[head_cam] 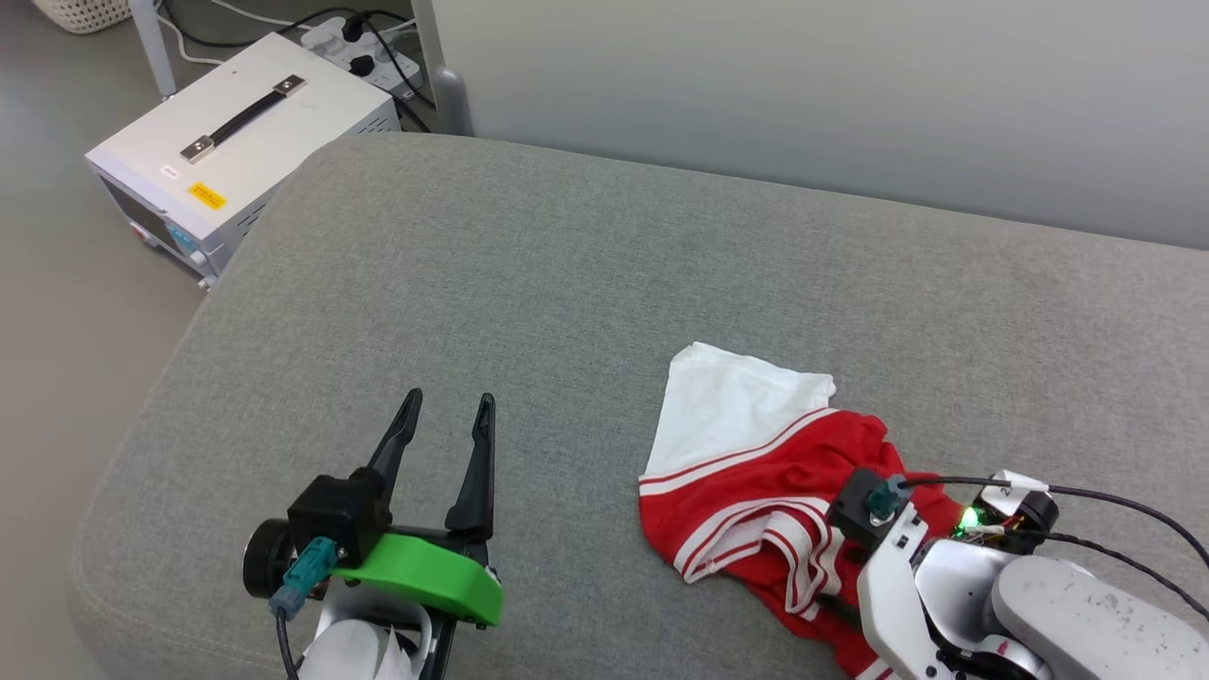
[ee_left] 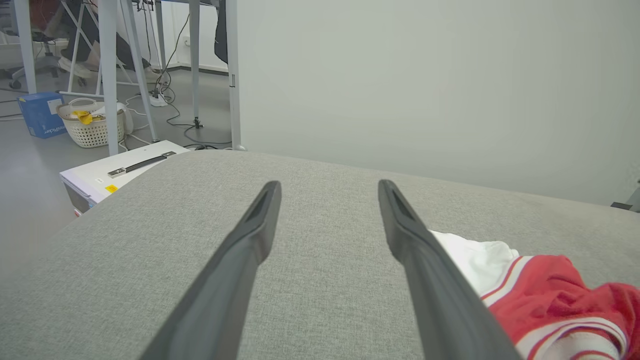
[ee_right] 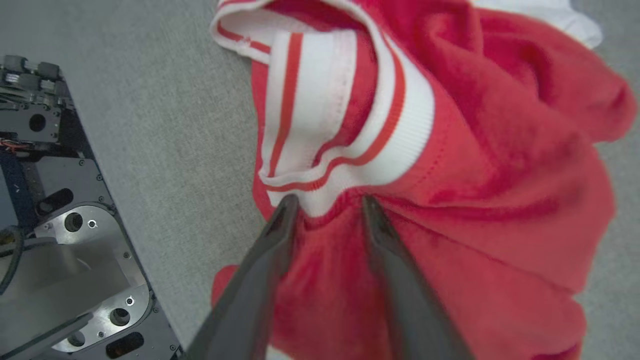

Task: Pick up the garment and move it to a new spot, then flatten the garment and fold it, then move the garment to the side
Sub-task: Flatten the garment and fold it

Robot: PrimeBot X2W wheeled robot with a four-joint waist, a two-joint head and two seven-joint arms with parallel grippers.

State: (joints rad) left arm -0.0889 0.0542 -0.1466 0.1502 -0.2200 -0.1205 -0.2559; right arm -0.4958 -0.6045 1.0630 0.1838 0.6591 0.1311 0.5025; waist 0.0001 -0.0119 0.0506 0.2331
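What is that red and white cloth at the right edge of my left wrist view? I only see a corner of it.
Observer: It is a crumpled garment, red with a white sleeve, lying on the grey cushion.
Operator: Is the other claw anywhere near it?
Observer: Yes. The right claw is down on it, just below the striped trim.
Operator: Has it got hold of it?
Observer: Its fingers stand a little apart with red cloth bunched between them. I cannot tell whether they grip it.
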